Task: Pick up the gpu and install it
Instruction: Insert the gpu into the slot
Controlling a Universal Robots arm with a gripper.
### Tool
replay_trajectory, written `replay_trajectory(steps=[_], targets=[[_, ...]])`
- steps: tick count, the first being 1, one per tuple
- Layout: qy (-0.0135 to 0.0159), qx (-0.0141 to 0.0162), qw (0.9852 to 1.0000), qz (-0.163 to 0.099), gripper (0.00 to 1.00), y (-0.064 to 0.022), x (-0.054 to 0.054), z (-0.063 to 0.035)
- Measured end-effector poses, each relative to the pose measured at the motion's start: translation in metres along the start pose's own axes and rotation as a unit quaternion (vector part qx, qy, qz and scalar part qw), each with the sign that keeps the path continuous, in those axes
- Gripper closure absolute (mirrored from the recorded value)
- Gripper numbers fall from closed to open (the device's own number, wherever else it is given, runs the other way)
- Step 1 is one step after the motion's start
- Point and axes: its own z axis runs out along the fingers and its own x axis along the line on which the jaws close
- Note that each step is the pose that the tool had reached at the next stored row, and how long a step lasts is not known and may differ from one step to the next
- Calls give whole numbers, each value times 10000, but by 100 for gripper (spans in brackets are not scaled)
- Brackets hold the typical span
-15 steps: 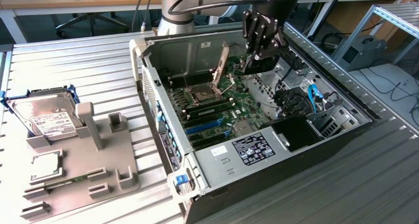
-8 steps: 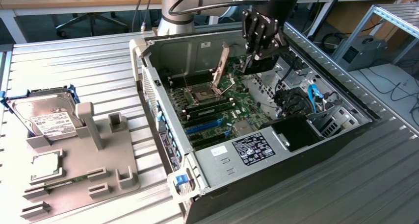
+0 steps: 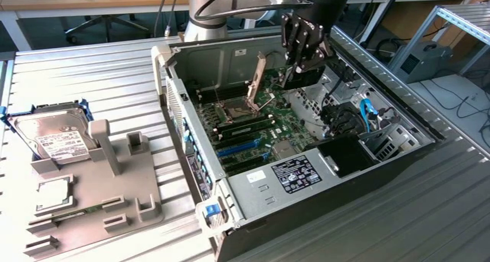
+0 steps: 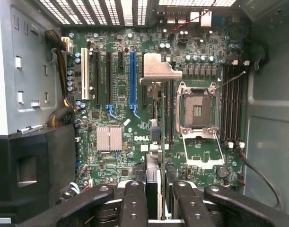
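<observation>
My gripper [image 3: 302,67] hangs over the open computer case [image 3: 172,96], above the far part of the green motherboard [image 3: 260,130]. It is shut on the gpu [image 3: 306,78], a dark card that hangs below the fingers [image 3: 295,41]. In the wrist view the gpu [image 4: 156,142] shows edge-on as a thin dark strip between the black fingers [image 4: 135,203]. Its silver end bracket [image 4: 156,71] is at the far end. The card is held clear above the board, between the blue slot [image 4: 133,80] and the open CPU socket [image 4: 198,111].
A power supply [image 3: 295,173] with a black label fills the case's near end, and cables [image 3: 368,116] lie at the exterior view's right. On the exterior view's left, a grey holder [image 3: 92,187] carries a hard drive [image 3: 54,137] and a square chip [image 3: 52,193].
</observation>
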Motion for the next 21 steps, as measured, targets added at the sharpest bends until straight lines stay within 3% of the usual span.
replay_trajectory(steps=[21], targets=[[1,-1,10000,-14,73,68,49,84]])
